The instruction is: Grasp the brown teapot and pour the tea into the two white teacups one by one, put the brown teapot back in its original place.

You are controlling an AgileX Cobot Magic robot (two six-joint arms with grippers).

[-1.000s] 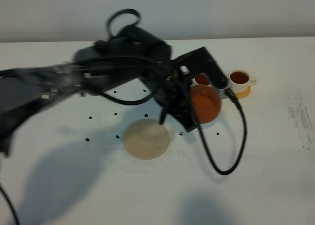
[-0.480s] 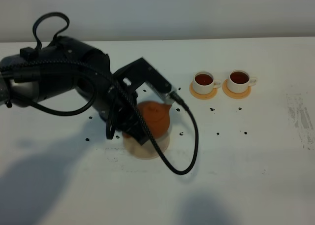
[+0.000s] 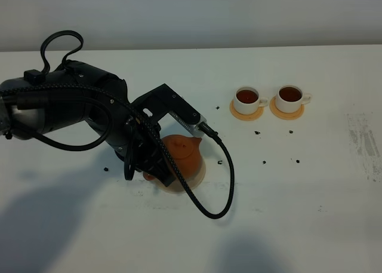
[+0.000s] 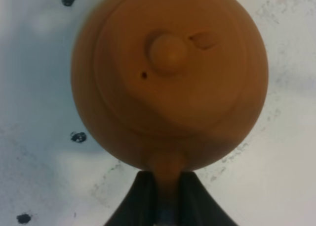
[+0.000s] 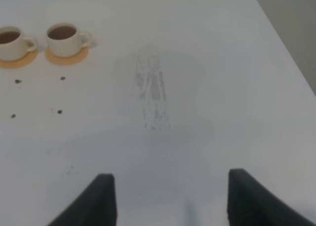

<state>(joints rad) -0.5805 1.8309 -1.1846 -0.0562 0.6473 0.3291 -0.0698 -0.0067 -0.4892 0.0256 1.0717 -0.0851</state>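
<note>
- Where the black left arm reaches in from the left of the overhead view, its bulk and a looping black cable (image 3: 206,183) cover the near-left side of the brown teapot (image 3: 182,152), hiding the left gripper (image 4: 165,199) there.
- Seen from the left wrist, that pincer is clenched on the teapot's handle, one dark finger (image 4: 140,199) on either side of it, with the knobbed lid facing the camera.
- Under the pot, a tan coaster (image 3: 200,172) shows as a sliver at its right edge; whether the pot's base touches it cannot be told.
- Small black specks (image 3: 264,162) dot the white table (image 3: 310,213) between pot and cups.
- Well to the right, two white teacups (image 3: 248,98) filled with dark tea stand side by side, each on a small orange coaster (image 3: 285,113).
- Farther right, a faint grey scuff (image 3: 364,141) marks the tabletop.
- From the right wrist view, the right gripper (image 5: 165,201) stands released, fingers wide over bare table.
- Behind the table runs a plain grey wall (image 3: 239,13).
</note>
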